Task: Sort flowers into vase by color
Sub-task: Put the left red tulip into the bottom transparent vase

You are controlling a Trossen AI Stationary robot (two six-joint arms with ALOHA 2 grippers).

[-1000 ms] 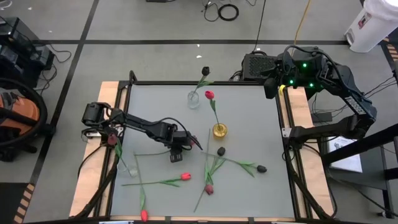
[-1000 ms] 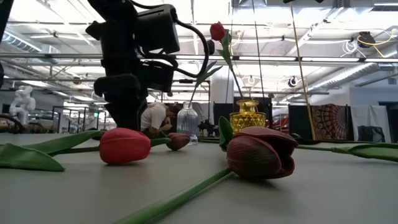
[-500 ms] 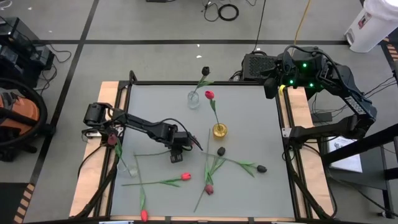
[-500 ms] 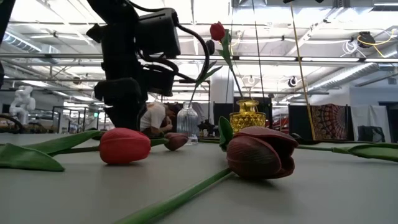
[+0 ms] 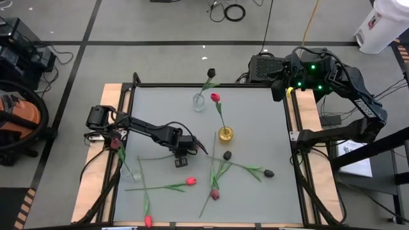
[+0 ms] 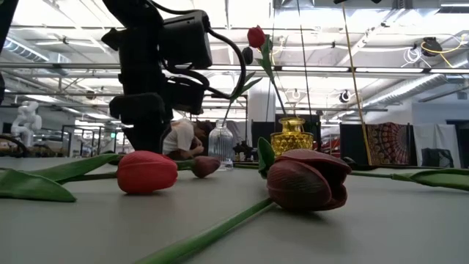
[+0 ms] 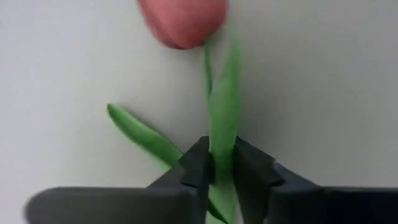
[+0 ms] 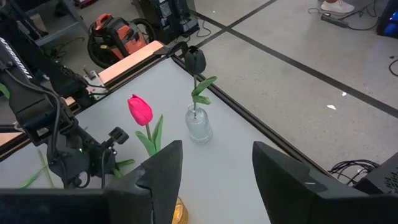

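the left gripper (image 7: pixel 221 163) sits low on the table, its fingers pinched narrow onto a leaf and the stem of a red tulip (image 7: pixel 184 22) whose head lies just ahead of the fingertips. the grip looks to catch mostly leaf, so on lifting, the thin stem could slide out or the flower could swing and droop. dark tulips (image 5: pixel 215 194) lie near the gripper and could get dragged by crossed stems. beyond it stand the gold vase (image 5: pixel 225 133) and the glass vase (image 5: pixel 199 102). the right gripper (image 8: pixel 214 168) hangs partly open, well apart.
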